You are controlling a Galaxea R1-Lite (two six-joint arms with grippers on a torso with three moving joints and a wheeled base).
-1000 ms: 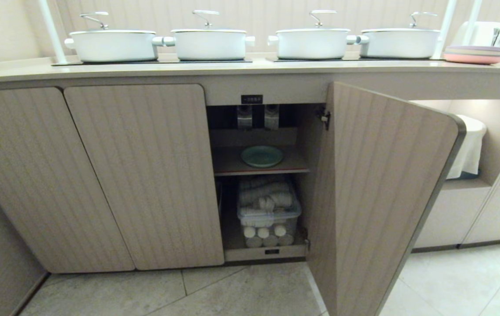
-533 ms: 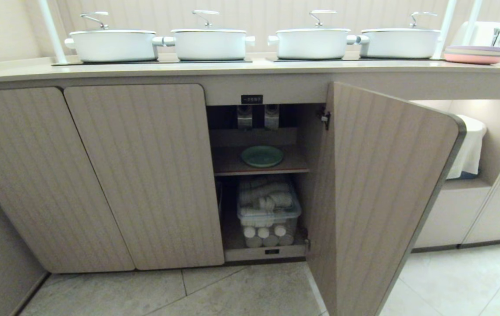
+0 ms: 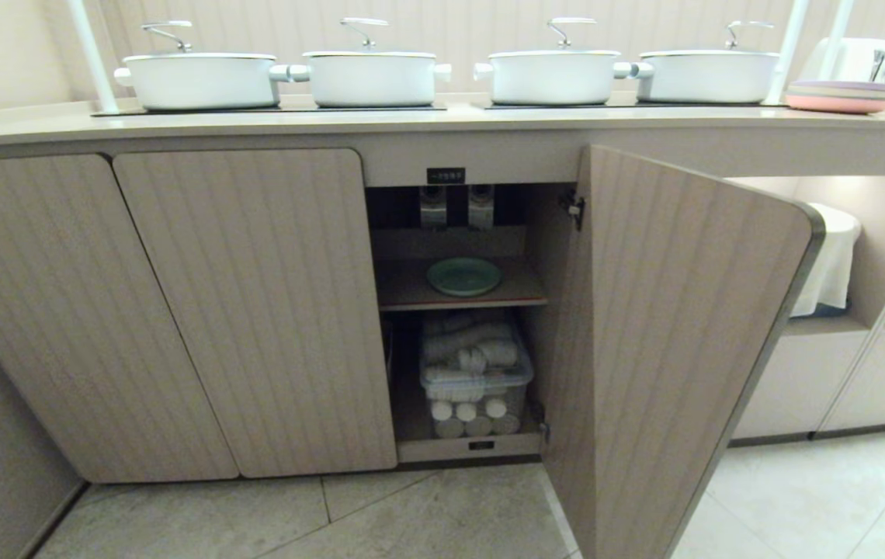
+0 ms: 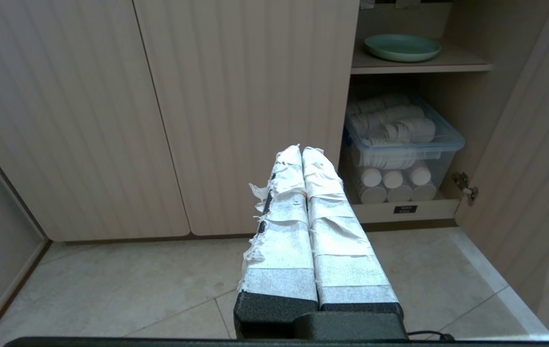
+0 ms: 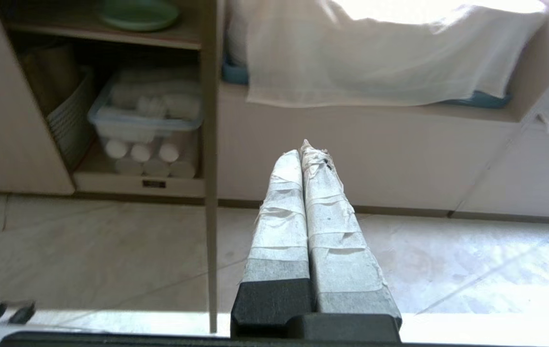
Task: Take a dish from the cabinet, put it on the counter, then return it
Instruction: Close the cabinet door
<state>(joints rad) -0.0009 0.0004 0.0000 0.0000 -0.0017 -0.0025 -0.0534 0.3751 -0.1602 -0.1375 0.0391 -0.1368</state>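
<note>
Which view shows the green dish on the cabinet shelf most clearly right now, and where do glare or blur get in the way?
Left wrist view: the dish is sharp and evenly lit on the shelf. Head view: dish visible but small, in the cabinet's shade. Right wrist view: soft blur overall, dish cut by the frame's top edge, strong glare washing out the white cloth.

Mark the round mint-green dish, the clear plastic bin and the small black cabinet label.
round mint-green dish point(image 3: 463, 276), head view, centre of its bowl
clear plastic bin point(image 3: 477, 383), head view, front rim
small black cabinet label point(image 3: 445, 175), head view, middle of its face
</note>
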